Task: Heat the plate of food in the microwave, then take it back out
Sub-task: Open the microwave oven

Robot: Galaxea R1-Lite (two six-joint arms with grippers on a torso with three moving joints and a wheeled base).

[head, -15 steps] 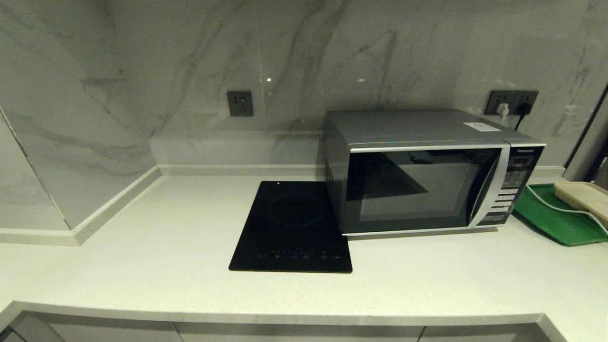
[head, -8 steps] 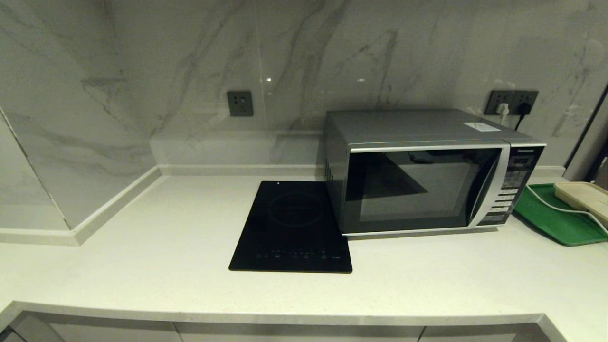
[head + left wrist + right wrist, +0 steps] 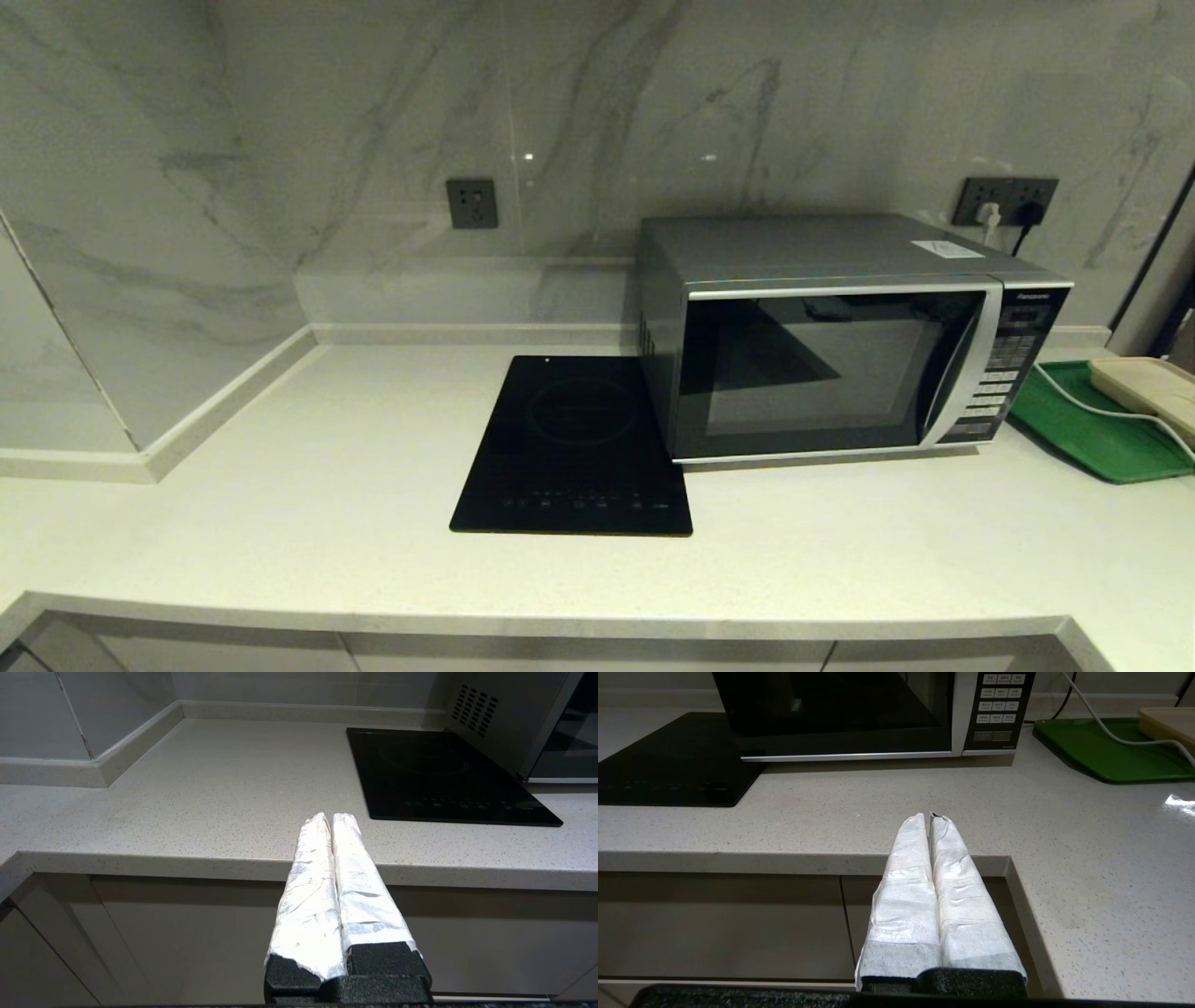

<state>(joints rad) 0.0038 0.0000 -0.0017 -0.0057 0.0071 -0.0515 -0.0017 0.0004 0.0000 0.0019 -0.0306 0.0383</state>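
Observation:
The silver-grey microwave (image 3: 840, 336) stands at the back right of the counter, its dark glass door closed, with the curved handle (image 3: 962, 373) and button panel (image 3: 1004, 373) on its right side. Its lower front also fills the far end of the right wrist view (image 3: 840, 714). The lavender plate of food is out of view. My left gripper (image 3: 331, 817) is shut and empty, hovering at the counter's front edge, left of the cooktop. My right gripper (image 3: 928, 815) is shut and empty too, at the front edge before the microwave. Neither arm appears in the head view.
A flat black induction cooktop (image 3: 574, 448) lies left of the microwave. A green tray (image 3: 1092, 429) with a cream dish (image 3: 1153, 387) and a white cable (image 3: 1102, 411) sits at the far right. Wall sockets (image 3: 1008, 201) are behind. Cabinet fronts (image 3: 719, 924) run under the counter edge.

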